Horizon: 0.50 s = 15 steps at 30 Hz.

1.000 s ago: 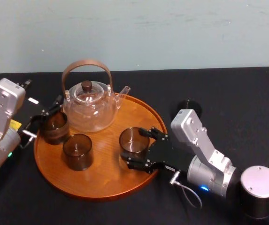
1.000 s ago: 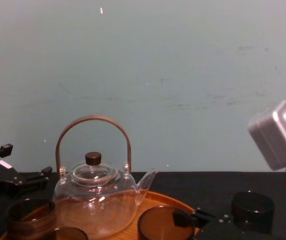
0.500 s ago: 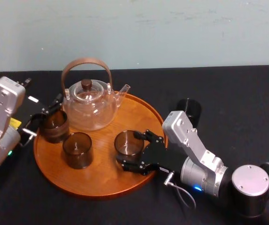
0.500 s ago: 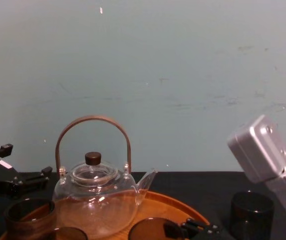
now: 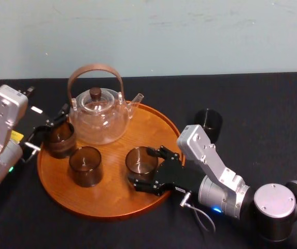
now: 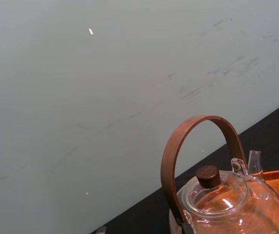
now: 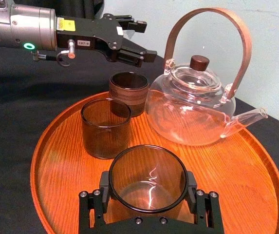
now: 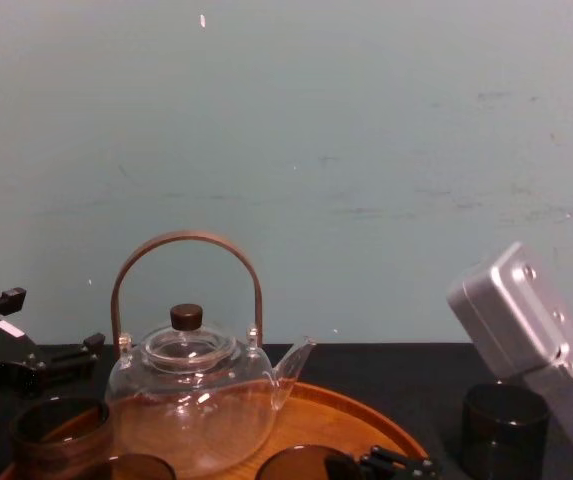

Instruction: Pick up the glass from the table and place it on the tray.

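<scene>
My right gripper (image 5: 141,167) (image 7: 148,189) is shut on a smoky brown glass (image 5: 140,160) (image 7: 148,181), one finger on each side. It holds the glass upright, low over the front right of the round orange-brown tray (image 5: 112,193) (image 7: 64,170); whether the glass touches the wood I cannot tell. A second glass (image 5: 85,166) (image 7: 105,127) and a darker cup (image 5: 60,139) (image 7: 129,92) stand on the tray's left. My left gripper (image 5: 50,129) (image 7: 146,39) is open at the tray's left rim, just behind the darker cup.
A glass teapot (image 5: 99,116) (image 7: 193,107) (image 8: 191,400) with a brown hoop handle stands at the back of the tray. A dark glass (image 5: 209,122) (image 8: 506,425) sits on the black table right of the tray. A pale wall lies behind.
The right gripper has carried its glass a little leftward and down, further in over the tray. The left arm, teapot and other glasses have not moved.
</scene>
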Each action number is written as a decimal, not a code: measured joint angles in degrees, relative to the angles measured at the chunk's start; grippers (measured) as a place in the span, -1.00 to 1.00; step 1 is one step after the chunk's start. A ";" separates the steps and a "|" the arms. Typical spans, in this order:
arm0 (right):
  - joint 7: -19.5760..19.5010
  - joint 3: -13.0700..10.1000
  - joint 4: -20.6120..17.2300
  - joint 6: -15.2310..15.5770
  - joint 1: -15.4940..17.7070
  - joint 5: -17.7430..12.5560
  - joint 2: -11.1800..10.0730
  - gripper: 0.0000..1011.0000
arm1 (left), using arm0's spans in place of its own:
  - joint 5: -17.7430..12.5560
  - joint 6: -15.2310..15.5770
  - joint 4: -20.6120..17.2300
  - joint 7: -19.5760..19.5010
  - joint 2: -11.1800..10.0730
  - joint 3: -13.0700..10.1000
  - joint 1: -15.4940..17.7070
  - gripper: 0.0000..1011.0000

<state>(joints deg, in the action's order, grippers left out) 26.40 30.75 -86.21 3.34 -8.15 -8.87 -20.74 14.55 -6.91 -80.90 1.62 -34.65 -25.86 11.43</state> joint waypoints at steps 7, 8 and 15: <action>0.01 -0.05 -0.10 0.00 0.01 -0.02 -0.03 0.80 | 0.00 0.00 0.00 0.00 0.00 0.00 0.00 0.98; 0.01 -0.05 -0.11 0.00 0.01 -0.02 -0.04 0.80 | 0.00 0.00 0.00 0.00 0.00 0.00 0.00 0.98; 0.04 -0.09 -0.16 -0.02 0.04 -0.07 -0.06 0.90 | 0.00 0.00 0.00 0.00 0.00 0.00 0.00 0.98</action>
<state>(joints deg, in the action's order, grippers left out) 26.44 30.66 -86.37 3.32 -8.11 -8.94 -20.79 14.55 -6.91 -80.90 1.62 -34.65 -25.86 11.43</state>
